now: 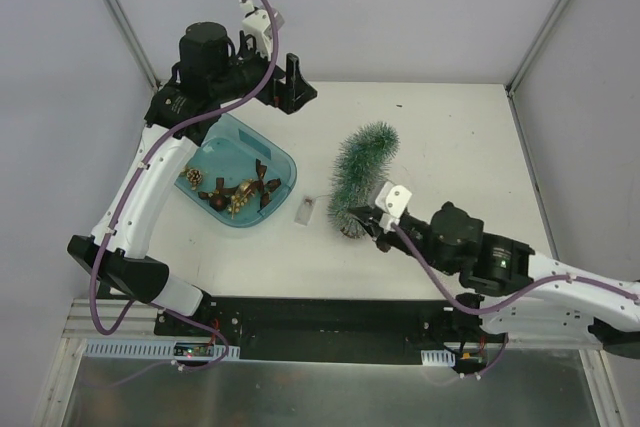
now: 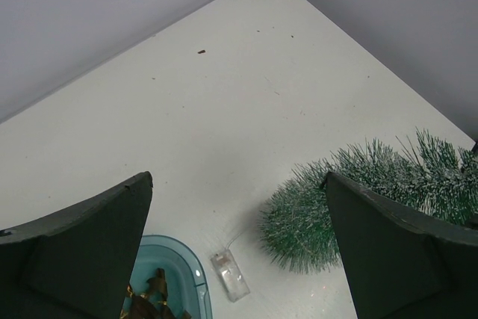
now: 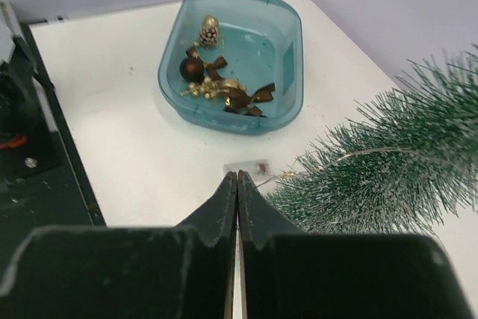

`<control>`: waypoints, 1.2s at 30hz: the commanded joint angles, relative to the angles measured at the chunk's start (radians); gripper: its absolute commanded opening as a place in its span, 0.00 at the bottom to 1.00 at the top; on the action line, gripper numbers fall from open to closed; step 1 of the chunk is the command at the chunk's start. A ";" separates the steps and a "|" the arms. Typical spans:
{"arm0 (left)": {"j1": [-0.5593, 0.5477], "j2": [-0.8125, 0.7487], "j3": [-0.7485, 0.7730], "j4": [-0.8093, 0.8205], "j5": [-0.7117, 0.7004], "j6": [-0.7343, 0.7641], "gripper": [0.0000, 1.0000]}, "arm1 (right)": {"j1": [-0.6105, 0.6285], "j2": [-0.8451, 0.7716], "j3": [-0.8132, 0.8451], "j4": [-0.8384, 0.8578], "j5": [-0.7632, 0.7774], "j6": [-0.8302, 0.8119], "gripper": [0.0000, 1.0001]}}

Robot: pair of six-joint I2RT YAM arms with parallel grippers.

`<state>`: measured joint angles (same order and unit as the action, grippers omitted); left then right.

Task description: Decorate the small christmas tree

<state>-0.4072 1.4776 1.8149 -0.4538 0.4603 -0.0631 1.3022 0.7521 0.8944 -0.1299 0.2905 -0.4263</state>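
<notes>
Nearest, the right gripper (image 3: 237,177) sits clenched, nothing visibly pinched (probably just parked). Just beyond, the small christmas tree (image 1: 362,172) lies tipped at centre-right, a clear battery box (image 1: 306,210) to its left. Farther left, a teal tray (image 3: 291,57) gathers ornaments (image 1: 240,192) within reach. Farthest, the left gripper (image 2: 237,184) hovers spread wide, likely to fetch one.
</notes>
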 commanded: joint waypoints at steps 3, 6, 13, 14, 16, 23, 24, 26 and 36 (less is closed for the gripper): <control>-0.019 -0.008 0.003 0.021 -0.021 0.012 0.99 | 0.031 0.140 0.123 -0.083 0.124 -0.181 0.01; -0.021 -0.013 0.001 0.021 -0.028 0.016 0.99 | 0.040 0.206 0.162 -0.105 0.119 -0.219 0.02; -0.021 -0.028 -0.017 0.021 -0.035 0.029 0.99 | 0.071 0.335 0.208 -0.100 0.170 -0.328 0.01; -0.022 -0.033 -0.025 0.021 -0.034 0.031 0.99 | 0.072 0.348 0.215 -0.099 0.170 -0.344 0.01; -0.021 -0.042 -0.037 0.017 -0.034 0.037 0.99 | 0.071 0.372 0.228 -0.091 0.173 -0.368 0.00; -0.016 -0.080 -0.086 0.001 -0.054 0.049 0.99 | 0.057 0.535 0.333 -0.103 0.179 -0.451 0.01; -0.015 -0.085 -0.092 0.001 -0.054 0.051 0.99 | 0.049 0.553 0.353 -0.102 0.190 -0.453 0.00; -0.012 -0.097 -0.101 -0.002 -0.058 0.054 0.99 | 0.025 0.581 0.376 -0.096 0.181 -0.451 0.00; 0.065 -0.132 -0.108 -0.017 -0.051 0.022 0.99 | -0.098 0.567 0.371 0.003 0.127 -0.336 0.17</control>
<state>-0.3824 1.3876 1.7126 -0.4698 0.4072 -0.0261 1.2308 1.3529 1.2304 -0.1951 0.4358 -0.8196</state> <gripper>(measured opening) 0.990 0.082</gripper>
